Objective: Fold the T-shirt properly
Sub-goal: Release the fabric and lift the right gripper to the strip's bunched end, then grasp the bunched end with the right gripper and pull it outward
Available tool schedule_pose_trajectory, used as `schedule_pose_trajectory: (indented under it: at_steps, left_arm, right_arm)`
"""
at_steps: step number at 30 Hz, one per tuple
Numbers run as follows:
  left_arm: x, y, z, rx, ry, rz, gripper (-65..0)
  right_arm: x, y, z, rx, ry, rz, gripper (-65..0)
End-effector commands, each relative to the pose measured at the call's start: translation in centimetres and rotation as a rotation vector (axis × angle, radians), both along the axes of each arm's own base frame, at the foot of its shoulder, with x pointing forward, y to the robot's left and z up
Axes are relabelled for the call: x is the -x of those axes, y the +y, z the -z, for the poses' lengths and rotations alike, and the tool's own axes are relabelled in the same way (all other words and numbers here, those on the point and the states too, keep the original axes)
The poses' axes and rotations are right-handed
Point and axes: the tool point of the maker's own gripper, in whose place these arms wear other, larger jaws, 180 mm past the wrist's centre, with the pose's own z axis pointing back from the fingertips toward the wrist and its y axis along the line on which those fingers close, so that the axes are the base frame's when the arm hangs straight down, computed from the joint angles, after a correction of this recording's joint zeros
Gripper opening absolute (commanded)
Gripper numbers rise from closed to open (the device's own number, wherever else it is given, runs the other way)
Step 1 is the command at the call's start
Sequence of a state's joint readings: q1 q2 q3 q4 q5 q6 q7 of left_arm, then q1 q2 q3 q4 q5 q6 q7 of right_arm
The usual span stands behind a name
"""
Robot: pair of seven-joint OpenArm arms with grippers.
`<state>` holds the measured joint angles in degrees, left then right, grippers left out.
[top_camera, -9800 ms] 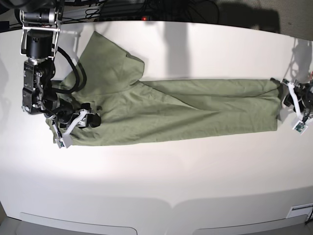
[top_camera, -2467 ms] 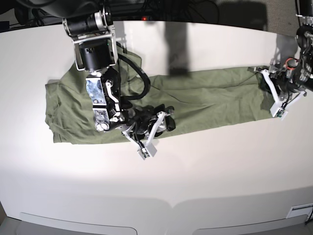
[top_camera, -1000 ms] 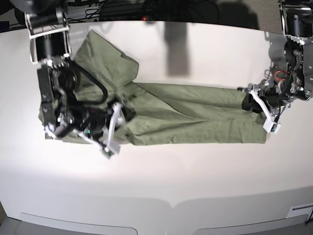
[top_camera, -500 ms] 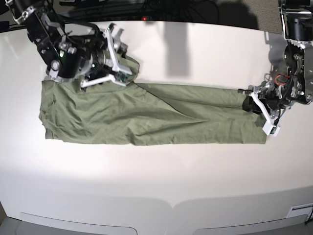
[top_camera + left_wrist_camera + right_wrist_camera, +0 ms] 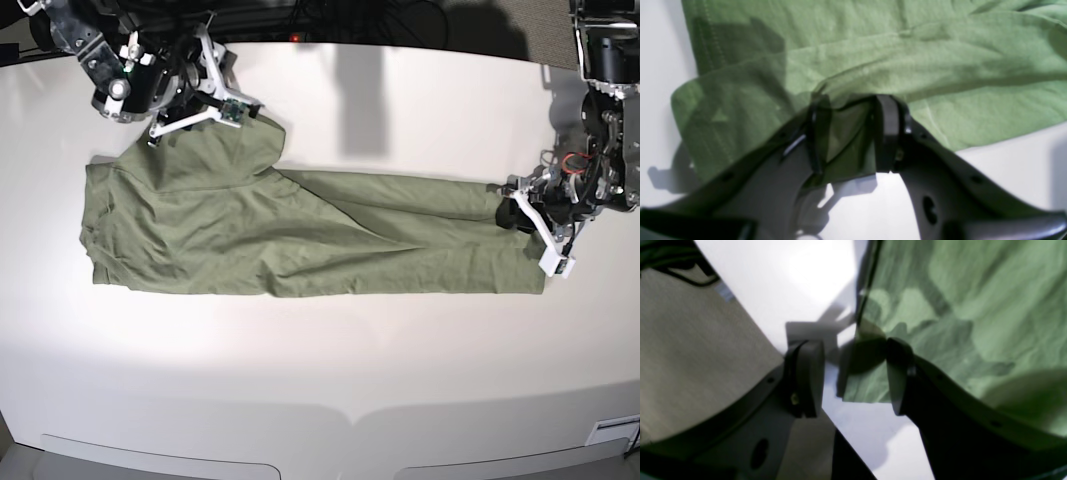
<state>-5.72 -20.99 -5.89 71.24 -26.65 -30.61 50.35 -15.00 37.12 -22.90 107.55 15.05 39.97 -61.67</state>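
T-shirt: spread lengthwise across white bench.
Left tool: clamped on shirt's end edge, cloth between fingers.
Right tool: parted, straddling shirt's raised corner.

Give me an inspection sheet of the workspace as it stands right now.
Surface: white table, bare around the shirt.
Job's things: green T-shirt lies in a long wrinkled strip across the table, one flap bunched up at the far left corner; not yet folded.
Clutter: nothing seen.
End effectors: left end effector has its jaws around a fold at the shirt's edge. Right end effector is open, one finger over the shirt's corner, the other over bare table.
Cables: black cable near the table's edge; red wires on the left arm.
Surroundings: dark area with cables beyond the table's far edge.
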Motion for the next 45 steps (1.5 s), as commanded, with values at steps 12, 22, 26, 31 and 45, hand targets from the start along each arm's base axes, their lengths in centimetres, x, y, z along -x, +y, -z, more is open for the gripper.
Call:
schedule_pose_trajectory:
  at_steps: [12,22,26,31,45]
  left_arm:
    - [0.5,0.9,0.3,-0.04,0.037,0.005,-43.1]
    - [0.5,0.9,0.3,-0.04,0.037,0.005,-43.1]
    - [0.5,0.9,0.3,-0.04,0.037,0.005,-43.1]
    - [0.5,0.9,0.3,-0.04,0.037,0.005,-43.1]
    - [0.5,0.9,0.3,-0.04,0.037,0.005,-43.1]
  right_arm:
    - [-0.1,-4.2,2.2,0.141,0.007,0.023,-35.1]
    - [-2.2,-2.1,-0.8,0.094,-0.113,-0.012,-35.1]
    - [-2.8,-2.1,-1.8,0.095,-0.148,-0.013,-35.1]
    - [-2.2,-2.9,-1.5,0.107,-0.123,-0.005,-35.1]
    - [-1.8,-3.1,-1.1,0.105,-0.097,-0.022,-65.0]
